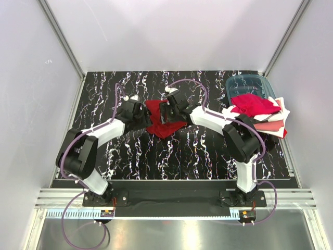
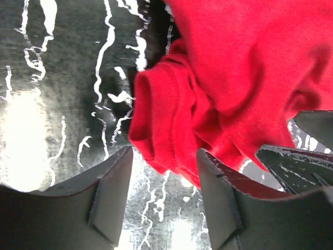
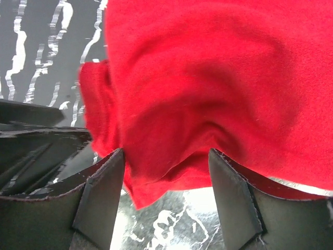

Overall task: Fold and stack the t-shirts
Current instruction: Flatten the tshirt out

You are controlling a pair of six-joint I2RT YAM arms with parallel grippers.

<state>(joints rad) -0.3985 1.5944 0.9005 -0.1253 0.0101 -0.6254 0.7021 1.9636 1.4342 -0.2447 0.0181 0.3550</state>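
Overhead view of a black table [image 1: 200, 153] veined with white, with two black-and-white robot arms reaching in from the near edge and meeting over its middle. Between them lies a crumpled red t-shirt [image 1: 165, 128], bunched rather than flat, its lower corner pointing toward the arms.

The left gripper [image 2: 164, 156] sits at the shirt's left edge. Seen from its wrist camera, its two dark fingers stand apart around a rolled fold of the red cloth; a strip of table shows beside the fold, so nothing is pinched. The right gripper [image 3: 166, 156] is at the shirt's upper right part, just beside the left one. Its fingers are spread wide, and a loose bulge of cloth sags into the gap between them.

Well apart, at the table's right edge, a pile of t-shirts [image 1: 256, 105] – red on top, white and pink beneath – rests against a teal bin [image 1: 248, 83] at the far right corner
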